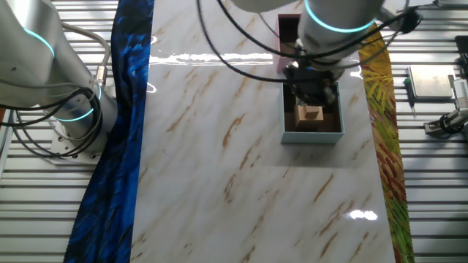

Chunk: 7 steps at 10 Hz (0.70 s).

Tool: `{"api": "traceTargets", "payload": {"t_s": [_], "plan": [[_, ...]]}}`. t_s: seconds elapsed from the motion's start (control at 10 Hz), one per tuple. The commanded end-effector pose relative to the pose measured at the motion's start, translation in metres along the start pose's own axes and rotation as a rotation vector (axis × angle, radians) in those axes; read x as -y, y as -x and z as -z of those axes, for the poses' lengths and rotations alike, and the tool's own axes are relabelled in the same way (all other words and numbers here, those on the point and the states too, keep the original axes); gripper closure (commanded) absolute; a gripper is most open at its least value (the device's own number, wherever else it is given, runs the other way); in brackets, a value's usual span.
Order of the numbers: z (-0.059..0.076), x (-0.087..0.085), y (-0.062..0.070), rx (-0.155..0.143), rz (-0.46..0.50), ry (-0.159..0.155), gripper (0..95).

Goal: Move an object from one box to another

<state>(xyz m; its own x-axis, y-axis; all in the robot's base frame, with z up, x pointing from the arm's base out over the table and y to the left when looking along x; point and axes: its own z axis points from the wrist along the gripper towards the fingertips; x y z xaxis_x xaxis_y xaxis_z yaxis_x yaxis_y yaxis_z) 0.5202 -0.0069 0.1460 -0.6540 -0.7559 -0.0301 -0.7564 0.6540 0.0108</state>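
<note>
Marble-patterned tabletop (241,161) fills my view, with a blue cloth (121,131) down one edge and a yellow-green one (384,124) down the other, over a slatted metal bench. My arm (336,22) reaches in from the top and hangs over the grey-blue box (313,134). Behind it, mostly hidden by the arm, I can see a corner of the pink box (284,36). The gripper (313,93) sits low at the grey-blue box's far wall, right above a small tan wooden block (311,115) lying inside on the dark lining. I cannot tell how wide the jaws stand; the dark housing blurs them. My worry is a finger landing on the box wall or on top of the block, since it lies close to the wall; that would tip the box or shove the block aside
</note>
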Motion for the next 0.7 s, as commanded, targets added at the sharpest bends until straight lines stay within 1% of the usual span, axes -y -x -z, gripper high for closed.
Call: {"api": "traceTargets", "payload": {"t_s": [0.1, 0.2, 0.4, 0.6, 0.7], "plan": [[-0.01, 0.049, 0.032, -0.013, 0.356, 0.009, 95.0], [-0.011, 0.055, 0.037, -0.013, 0.37, 0.009, 95.0], [-0.018, 0.067, 0.054, -0.017, 0.392, 0.013, 95.0], [-0.02, 0.066, 0.059, -0.031, 0.406, 0.013, 95.0], [-0.02, 0.066, 0.059, -0.065, 0.433, 0.017, 95.0]]}}
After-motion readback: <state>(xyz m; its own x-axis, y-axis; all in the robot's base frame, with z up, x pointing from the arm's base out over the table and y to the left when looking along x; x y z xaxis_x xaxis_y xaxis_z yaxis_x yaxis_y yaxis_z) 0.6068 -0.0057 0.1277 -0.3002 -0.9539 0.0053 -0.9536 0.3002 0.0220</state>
